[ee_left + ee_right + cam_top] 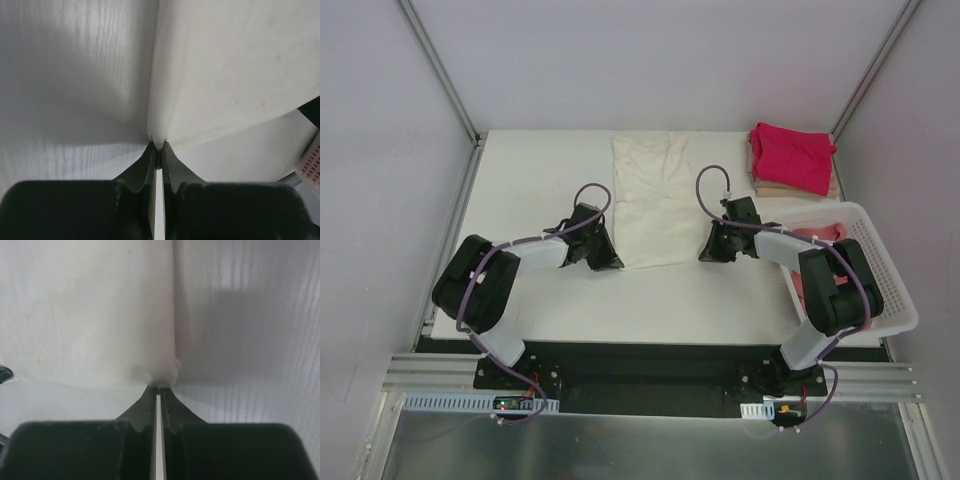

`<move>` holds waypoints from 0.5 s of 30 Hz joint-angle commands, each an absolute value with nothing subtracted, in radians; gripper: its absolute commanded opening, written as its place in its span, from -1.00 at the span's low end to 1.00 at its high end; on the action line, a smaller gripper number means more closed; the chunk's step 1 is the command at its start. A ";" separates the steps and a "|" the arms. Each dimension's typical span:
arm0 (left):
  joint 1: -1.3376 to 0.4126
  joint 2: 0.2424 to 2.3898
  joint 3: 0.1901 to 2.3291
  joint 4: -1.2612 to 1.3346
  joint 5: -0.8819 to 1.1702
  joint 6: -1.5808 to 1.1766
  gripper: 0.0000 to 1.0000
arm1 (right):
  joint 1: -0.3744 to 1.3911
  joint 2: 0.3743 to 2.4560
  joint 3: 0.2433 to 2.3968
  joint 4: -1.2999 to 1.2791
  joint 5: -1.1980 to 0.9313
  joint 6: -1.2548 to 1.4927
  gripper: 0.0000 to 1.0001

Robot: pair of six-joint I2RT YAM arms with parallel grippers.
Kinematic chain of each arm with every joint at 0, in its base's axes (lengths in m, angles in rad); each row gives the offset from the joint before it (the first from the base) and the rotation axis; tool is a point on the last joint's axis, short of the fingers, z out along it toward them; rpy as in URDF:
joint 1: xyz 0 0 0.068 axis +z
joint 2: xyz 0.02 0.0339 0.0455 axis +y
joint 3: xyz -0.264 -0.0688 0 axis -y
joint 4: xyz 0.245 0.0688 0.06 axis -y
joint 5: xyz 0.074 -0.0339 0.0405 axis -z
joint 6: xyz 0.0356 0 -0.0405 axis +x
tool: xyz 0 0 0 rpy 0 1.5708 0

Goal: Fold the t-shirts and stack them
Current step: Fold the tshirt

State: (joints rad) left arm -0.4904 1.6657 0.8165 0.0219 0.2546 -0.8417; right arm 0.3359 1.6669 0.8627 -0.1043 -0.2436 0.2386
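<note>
**Top external view: cream t-shirt pinched at both near corners, fold pending**

The cream t-shirt [653, 200] lay flat as a long strip at mid-table [540, 180], running away from the arms. The left gripper [605, 262] and right gripper [708, 250] sat at its near hem corners. Each wrist view showed the jaws closed together on a pinch of cream cloth. Judged step: setting up the end-to-end fold. The next move would call for dragging the shirt by both corners toward the arms, still flat. A magenta t-shirt [792, 155] topped the folded pile at the far right.
</note>
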 commanded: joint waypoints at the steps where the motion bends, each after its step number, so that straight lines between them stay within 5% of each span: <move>1: -0.520 1.505 0.709 -0.003 0.278 -0.851 -1.00 | 0.350 1.527 0.756 -0.063 -0.219 0.238 -0.99; 15: -0.759 0.744 0.411 -0.047 0.229 -1.041 -1.00 | 0.611 0.703 0.546 -0.489 -0.130 0.388 -0.99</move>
